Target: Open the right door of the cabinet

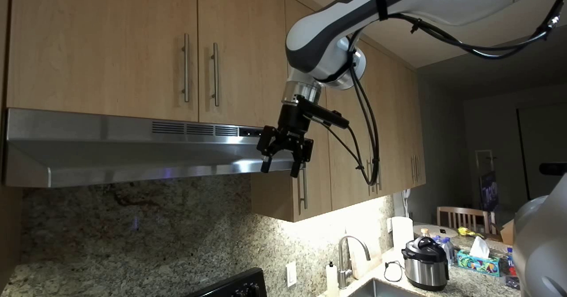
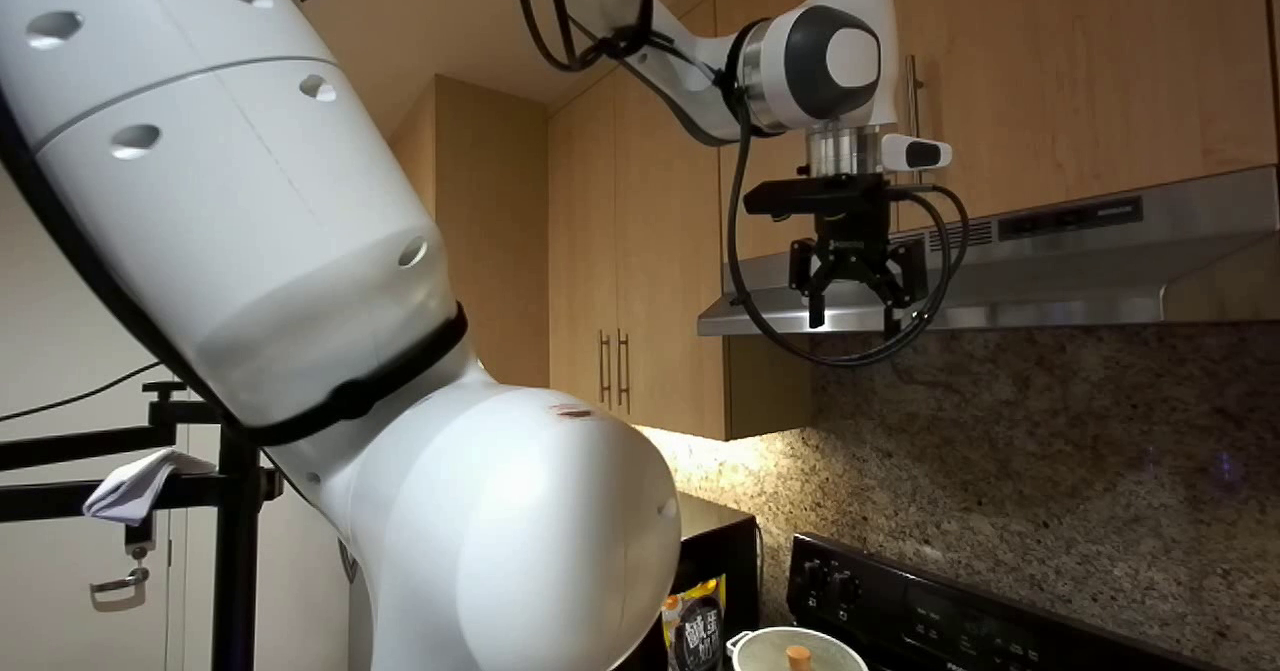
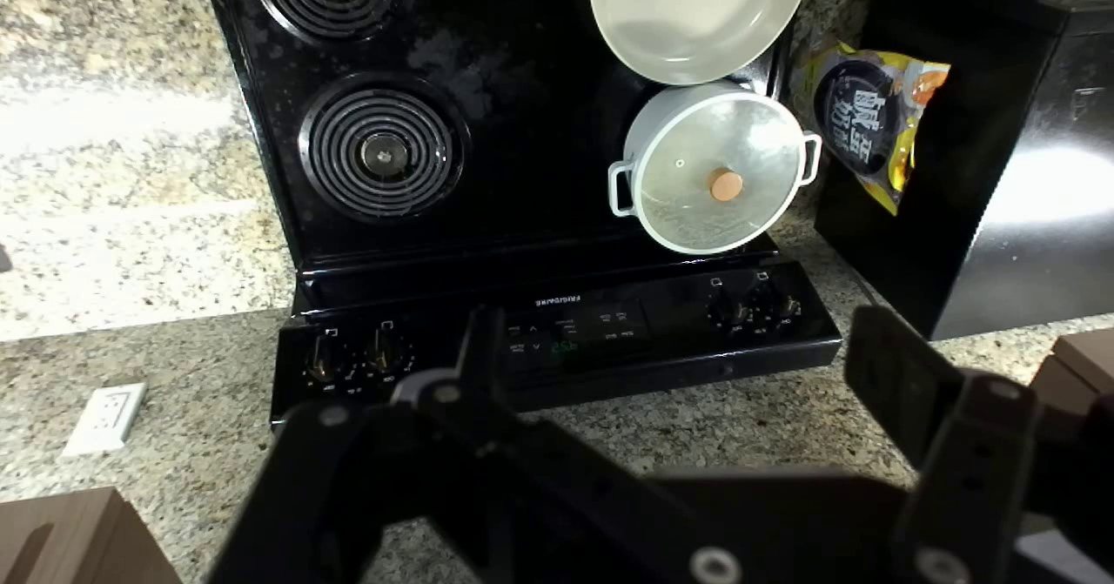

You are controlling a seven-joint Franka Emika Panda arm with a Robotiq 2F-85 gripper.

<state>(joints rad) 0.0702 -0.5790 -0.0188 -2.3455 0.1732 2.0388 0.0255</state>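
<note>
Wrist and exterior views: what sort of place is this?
A kitchen, probably a home's: the wrist view shows a coil-burner stove; an exterior view, a range hood and a sink faucet.

short cabinet doors [image 1: 246, 53]: 2 | end effector [image 1: 281, 169]: 1 | range hood [image 1: 128, 153]: 1 | lidded pot [image 3: 707, 162]: 1

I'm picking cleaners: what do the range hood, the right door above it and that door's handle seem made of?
Right door: wood or laminate, satin; faint pale grain. Handle: metal, perhaps brushed steel; soft grey sheen. Range hood: likely stainless steel, semi-gloss; silvery, blurred reflections.
</note>
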